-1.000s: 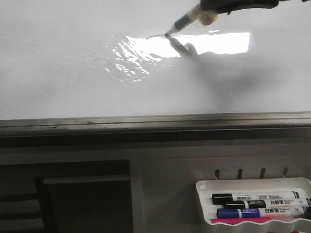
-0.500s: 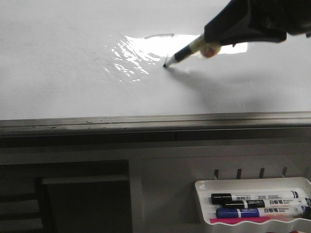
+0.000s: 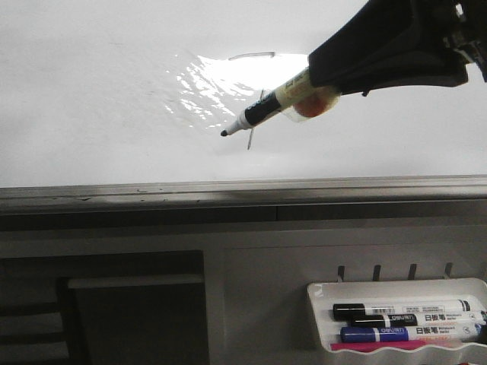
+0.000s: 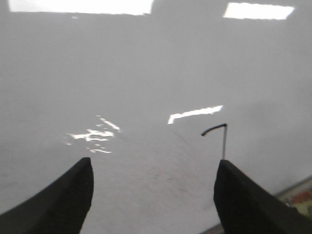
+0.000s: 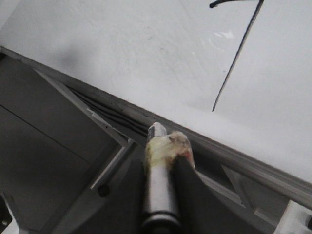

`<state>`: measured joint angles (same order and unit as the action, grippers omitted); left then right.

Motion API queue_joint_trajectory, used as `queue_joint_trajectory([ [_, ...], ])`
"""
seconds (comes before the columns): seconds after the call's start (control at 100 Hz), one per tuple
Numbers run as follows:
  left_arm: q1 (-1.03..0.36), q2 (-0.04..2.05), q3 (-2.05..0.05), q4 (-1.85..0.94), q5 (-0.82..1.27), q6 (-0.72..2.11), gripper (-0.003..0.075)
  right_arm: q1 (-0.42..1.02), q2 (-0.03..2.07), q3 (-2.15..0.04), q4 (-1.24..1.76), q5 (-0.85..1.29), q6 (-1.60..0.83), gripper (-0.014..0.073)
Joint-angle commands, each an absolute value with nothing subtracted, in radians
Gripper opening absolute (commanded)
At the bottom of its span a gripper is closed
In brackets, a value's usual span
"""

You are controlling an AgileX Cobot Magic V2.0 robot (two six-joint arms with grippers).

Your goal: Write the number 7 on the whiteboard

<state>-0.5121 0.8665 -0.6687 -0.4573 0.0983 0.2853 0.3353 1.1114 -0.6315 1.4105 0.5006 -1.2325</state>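
Note:
The whiteboard (image 3: 91, 114) fills the upper front view, with glare and a wrinkled shiny patch. The number 7 (image 3: 253, 55) is drawn on it: a short top bar and a slanted downstroke ending near the marker tip. My right gripper (image 3: 323, 72) is shut on a black-tipped marker (image 3: 262, 109) wrapped in tape, its tip just left of the stroke's lower end. In the right wrist view the gripper (image 5: 168, 163) holds the marker (image 5: 158, 190), with the 7 (image 5: 236, 58) beyond. My left gripper (image 4: 154, 163) is open and empty over the board, the 7 (image 4: 224, 139) near its right finger.
The board's grey metal lower edge (image 3: 228, 188) runs across the front view. A white marker tray (image 3: 396, 287) hangs at the lower right with several markers (image 3: 403, 323). A dark shelf opening (image 3: 129, 312) lies at the lower left.
My right gripper has drawn the marker down and left from the top bar, making the slanted downstroke. The tip now sits just left of the stroke's end.

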Motion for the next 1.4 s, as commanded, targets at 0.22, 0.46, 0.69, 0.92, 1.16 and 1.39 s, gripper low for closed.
queue_joint_trajectory([
  [0.22,-0.835,0.959,-0.697,-0.418,0.005,0.442,0.0472,0.335,1.088,-0.83,1.017,0.724,-0.84,-0.0062],
  [0.46,-0.963,1.094,-0.697,-0.273,-0.024,0.442,0.0472,0.335,1.093,-0.946,0.857,0.843,-0.714,-0.0062],
  [0.69,-0.98,1.178,-0.708,-0.231,-0.053,0.442,0.0472,0.335,1.134,-0.992,0.846,0.903,-0.704,-0.0062],
  [0.92,-0.98,1.237,-0.753,-0.2,-0.077,0.442,0.0471,0.335,1.153,-0.995,0.846,0.907,-0.704,-0.0062],
  [1.16,-0.98,1.295,-0.766,-0.183,-0.102,0.442,0.047,0.335,1.154,-1.01,0.846,0.903,-0.704,-0.0062],
  [1.39,-0.978,1.295,-0.766,-0.183,-0.135,0.442,0.0216,0.335,1.154,-1.01,0.838,0.901,-0.704,-0.0062],
])
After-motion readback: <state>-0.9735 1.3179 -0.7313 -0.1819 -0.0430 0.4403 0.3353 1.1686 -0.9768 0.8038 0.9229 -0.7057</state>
